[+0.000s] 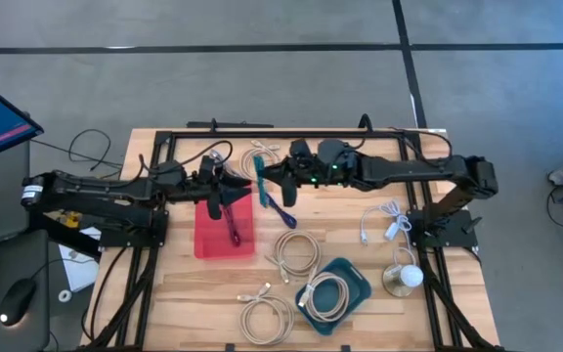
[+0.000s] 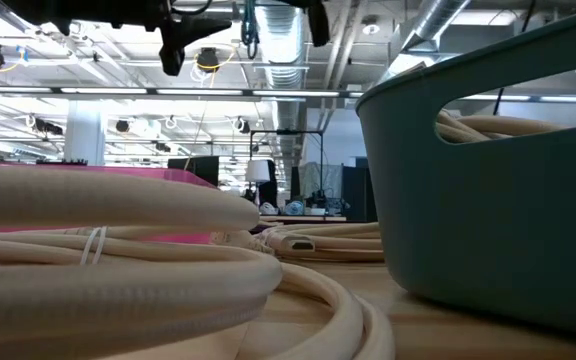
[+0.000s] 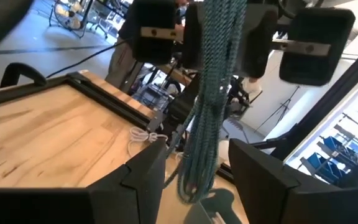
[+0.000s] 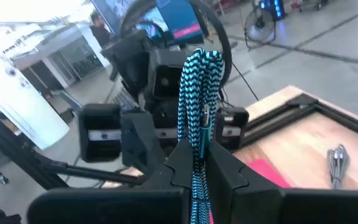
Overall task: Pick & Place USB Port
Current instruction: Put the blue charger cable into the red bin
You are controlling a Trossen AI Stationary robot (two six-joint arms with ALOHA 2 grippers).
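Both dark arms are stretched in toward the middle of the wooden desk (image 1: pixel 184 284), meeting just above the right edge of the flat red plastic tray (image 1: pixel 213 235). The left hand (image 1: pixel 238 188) comes in from the left and the right hand (image 1: pixel 262 181) from the right, nose to nose and well up off the surface.

Room is tight in the middle. A black metal frame (image 1: pixel 291 134) runs along the far edge, and coiled beige cables (image 1: pixel 297 251) sit on the near side, some in a teal plastic bin (image 1: pixel 353 293). A white adapter cable (image 1: pixel 389 227) lies to the right.

The right hand is clamped on the teal-and-black braided USB cable (image 4: pixel 199 124), which is folded into a bundle between its fingers (image 4: pixel 229 171). The left hand's fingers (image 3: pixel 143 174) stand apart, with the same cable hanging just beyond their tips. A purple cable (image 1: pixel 233 230) lies in the red tray.
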